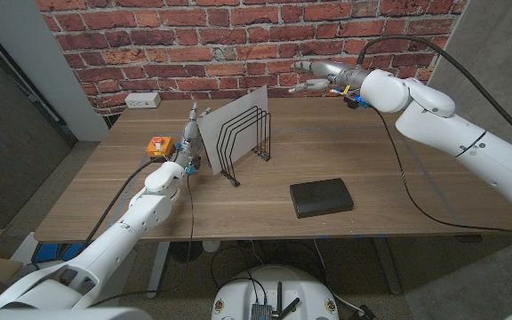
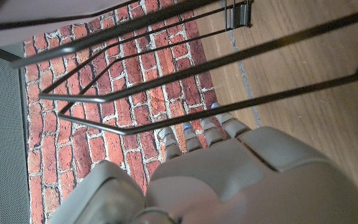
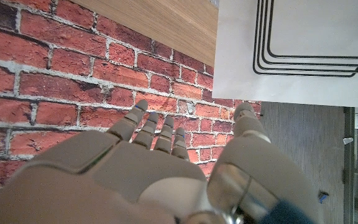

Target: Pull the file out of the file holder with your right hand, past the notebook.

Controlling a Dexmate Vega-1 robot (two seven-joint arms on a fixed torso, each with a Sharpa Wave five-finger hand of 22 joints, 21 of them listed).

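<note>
A black wire file holder [image 1: 245,142] stands in the middle of the table, and a pale file [image 1: 231,118] leans upright in its left-most slot. A black notebook [image 1: 321,197] lies flat to the holder's front right. My right hand [image 1: 315,76] hangs in the air beyond the holder's far right, fingers spread and holding nothing. In the right wrist view that hand [image 3: 166,168] points toward the file [image 3: 297,50], still apart from it. My left hand [image 1: 189,142] is held level, fingers toward the wall, close beside the holder's left end. The left wrist view has its fingers [image 2: 197,134] straight next to the wires [image 2: 166,74].
A small orange object [image 1: 157,147] sits left of my left hand. A white power strip [image 1: 142,100] lies at the table's far left corner. A brick wall [image 1: 238,40] rises behind the table. A black cable [image 1: 398,169] from the right arm trails across the table's right side.
</note>
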